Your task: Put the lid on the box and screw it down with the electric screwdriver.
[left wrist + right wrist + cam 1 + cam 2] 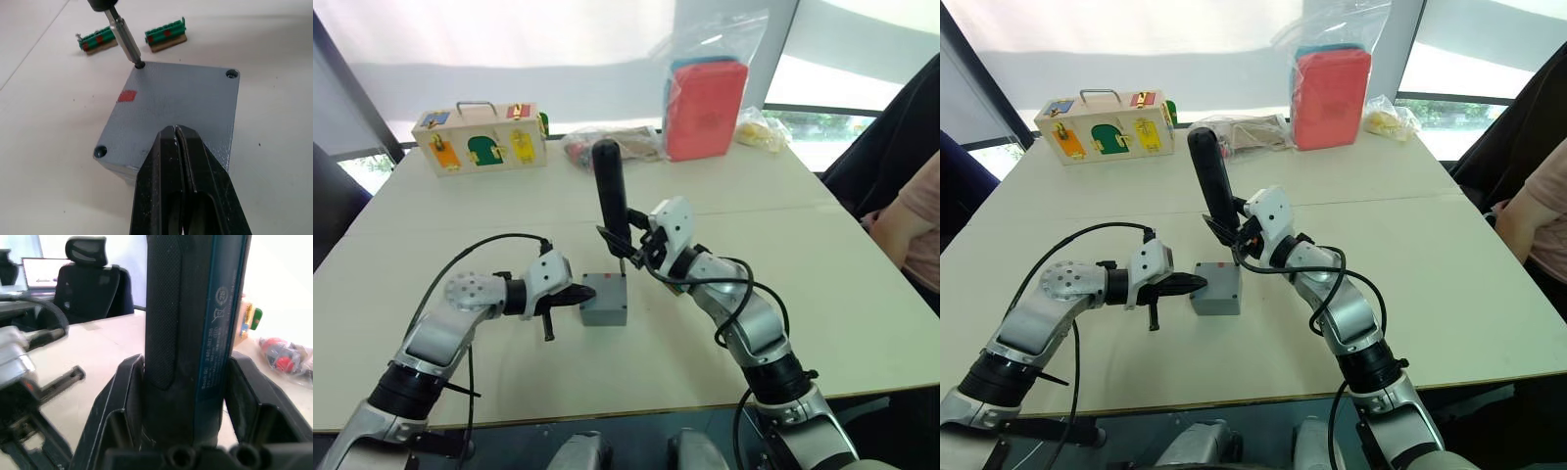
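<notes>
- presently on the table (822, 255): the box (605, 305), grey, near the middle of the near half, with the lid (176, 110) seated flat on top of it; a small red mark shows on the lid's upper face, and screw holes sit at its corners.
- left gripper (579, 292): two black fingers (166, 166) pressed together with nothing between them, tips resting on the lid at the box's left edge.
- right gripper (628, 243): fingers (122, 401) clamped on either side of the electric screwdriver (610, 191), gripping its lower body.
- electric screwdriver: black, held nearly upright with a slight tilt, its metal bit (124, 41) set into the screw hole at one far corner of the lid.
- far left of table: wooden box (480, 137) with coloured doors and a metal handle.
- far centre: red pack (705, 108) in clear plastic, standing upright; beside it further plastic bags (617, 145) of small parts.
- just to the right of the box: two green terminal strips (132, 40) lying on the table.
- right edge: a person's arm (911, 230).
</notes>
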